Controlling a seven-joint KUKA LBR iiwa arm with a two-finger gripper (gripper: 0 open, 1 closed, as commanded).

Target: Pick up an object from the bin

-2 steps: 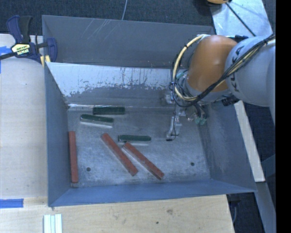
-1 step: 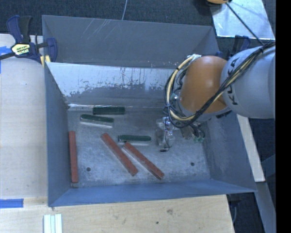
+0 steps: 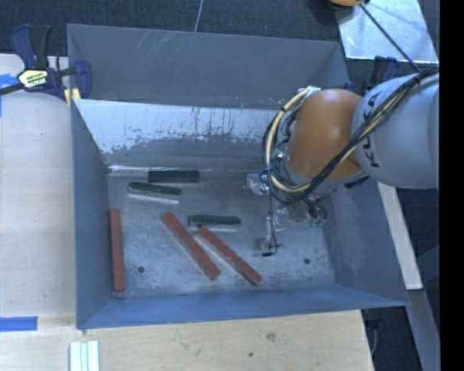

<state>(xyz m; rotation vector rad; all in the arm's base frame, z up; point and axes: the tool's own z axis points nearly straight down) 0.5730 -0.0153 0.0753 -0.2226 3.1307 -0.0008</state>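
Note:
My gripper (image 3: 270, 242) hangs low over the bin floor at the right, its thin fingers pointing down with the tips near the floor. Nothing shows between the fingers. Just left of the tips lies a long reddish-brown stick (image 3: 229, 256), slanting down to the right. A second reddish-brown stick (image 3: 189, 246) lies beside it, roughly parallel. A dark green bar (image 3: 214, 221) rests flat above these two, its right end a short way left of the gripper.
Further left lie another dark green bar (image 3: 173, 176), a pale green bar (image 3: 155, 192) and a reddish-brown stick (image 3: 117, 250) along the left wall. The arm with its orange cover and cables fills the bin's right side.

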